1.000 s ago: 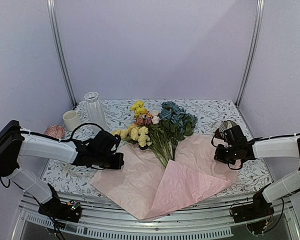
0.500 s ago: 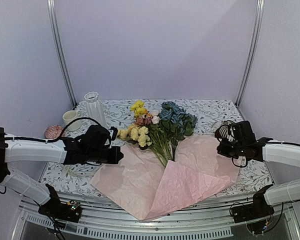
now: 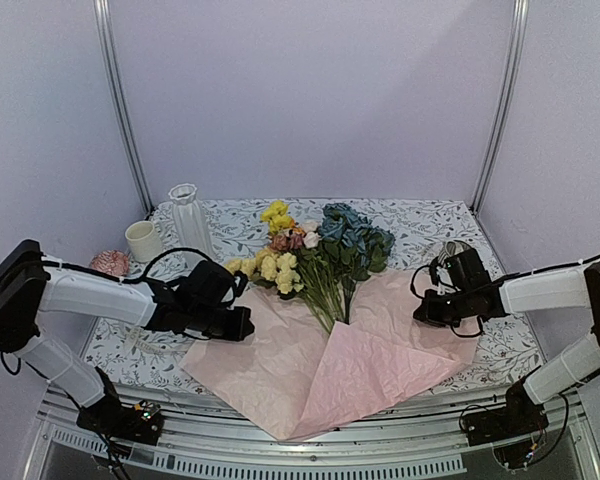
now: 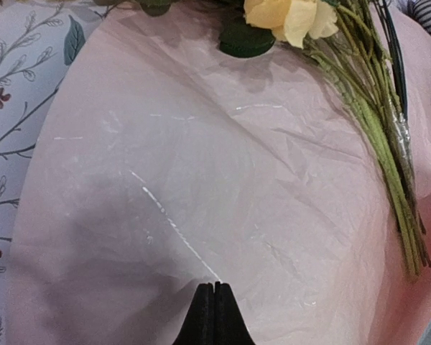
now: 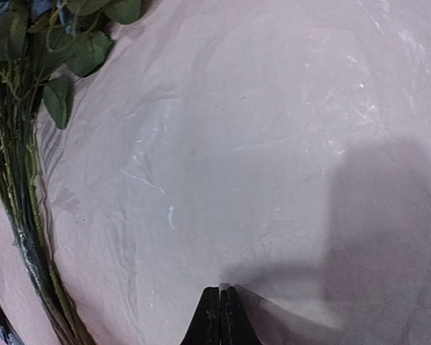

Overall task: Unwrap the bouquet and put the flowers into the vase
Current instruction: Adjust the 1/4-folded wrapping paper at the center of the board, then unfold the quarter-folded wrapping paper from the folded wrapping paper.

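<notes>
The vase [image 3: 185,215] is stood upright at the back-left of the table [image 3: 420,215], w/ a cream mug [image 3: 141,240] just to its left; what is inside either cannot be made out from the top view. A striped cup [image 3: 452,250] is seen at the right, partly hidden by the right arm. Counted: 1 vase, 1 mug, 1 striped cup, 1 pink knobbly item [image 3: 108,263] near the left edge, 1 sheet of pink paper [image 3: 330,360]. The paper is spread open at ctr-front, its near corner hung over the table's front edge. The flowers [image 3: 315,250] are laid on the paper's back part as one bunch, heads toward the back wall, stems [image 4: 388,151] gathered and pointed toward the front; yellow, cream, pink and blue-teal clusters are seen. The left gripper [image 3: 244,323] is held low at the paper's left edge, fingers [image 4: 205,316] pressed together; the right gripper [image 3: 420,313] is likewise closed, over the paper's right part. Whether paper is nipped btwn either pair cannot be told. Bare patterned cloth is left at back-right.
</notes>
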